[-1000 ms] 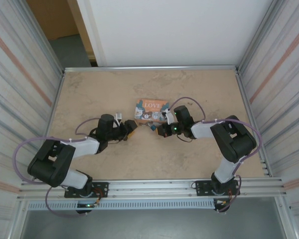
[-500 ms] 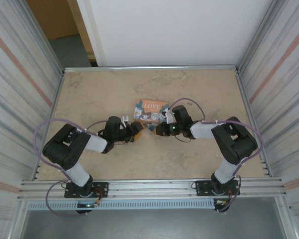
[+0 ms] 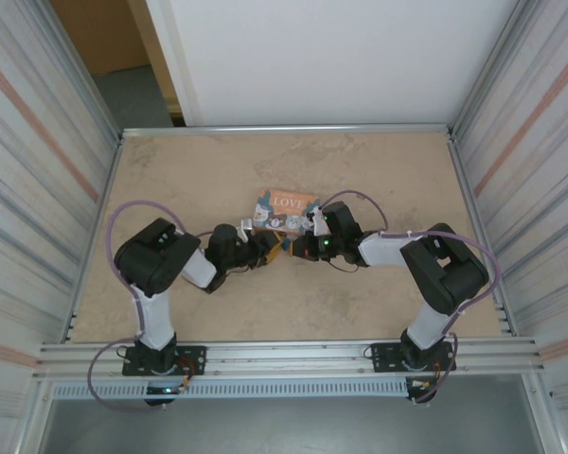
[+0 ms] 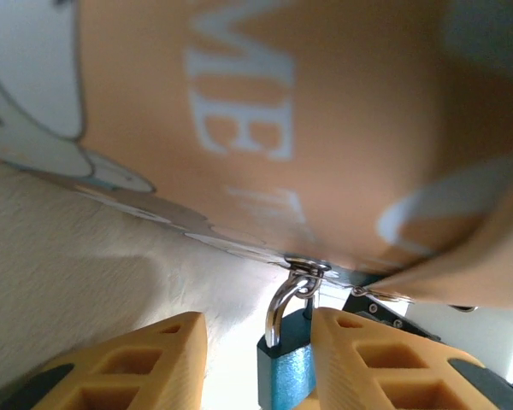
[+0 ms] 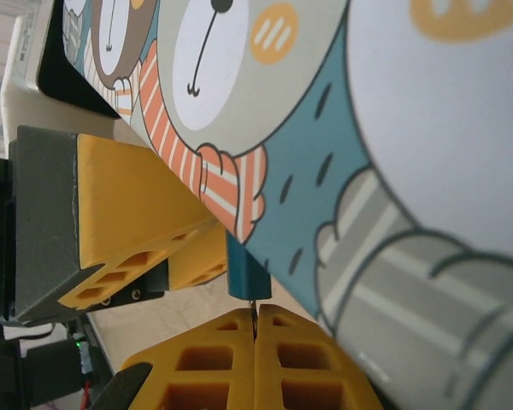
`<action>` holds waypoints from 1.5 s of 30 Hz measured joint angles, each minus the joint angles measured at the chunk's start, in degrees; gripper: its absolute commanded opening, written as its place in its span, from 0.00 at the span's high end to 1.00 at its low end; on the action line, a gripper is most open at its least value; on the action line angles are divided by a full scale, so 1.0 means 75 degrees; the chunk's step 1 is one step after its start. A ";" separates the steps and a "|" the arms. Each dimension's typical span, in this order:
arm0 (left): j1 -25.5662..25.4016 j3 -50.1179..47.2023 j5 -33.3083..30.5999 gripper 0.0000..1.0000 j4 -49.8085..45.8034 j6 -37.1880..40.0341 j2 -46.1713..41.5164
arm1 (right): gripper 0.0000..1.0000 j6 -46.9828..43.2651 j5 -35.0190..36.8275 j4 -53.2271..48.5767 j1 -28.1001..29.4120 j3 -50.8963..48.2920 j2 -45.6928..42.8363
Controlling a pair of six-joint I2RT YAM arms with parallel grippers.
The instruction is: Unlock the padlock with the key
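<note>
Left gripper [image 4: 258, 321] is right up against the tin [image 4: 325, 128], fingers spread either side of the little blue padlock [image 4: 286, 376], which is hooked to a ring on the tin's edge. Just right of that, the right gripper [image 5: 255, 321] is pressed together, pinching the key [image 5: 253, 309] at the padlock's bottom.

The beige mottled table [image 3: 170, 180] bears an orange "LOVE" tin [image 3: 286, 202] near its middle.
</note>
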 measured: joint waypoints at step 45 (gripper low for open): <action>-0.0248 0.0504 -0.0341 1.00 -0.2841 0.0061 -0.1687 | 0.41 -0.3646 0.2279 -0.1524 0.0251 -0.0656 -0.4424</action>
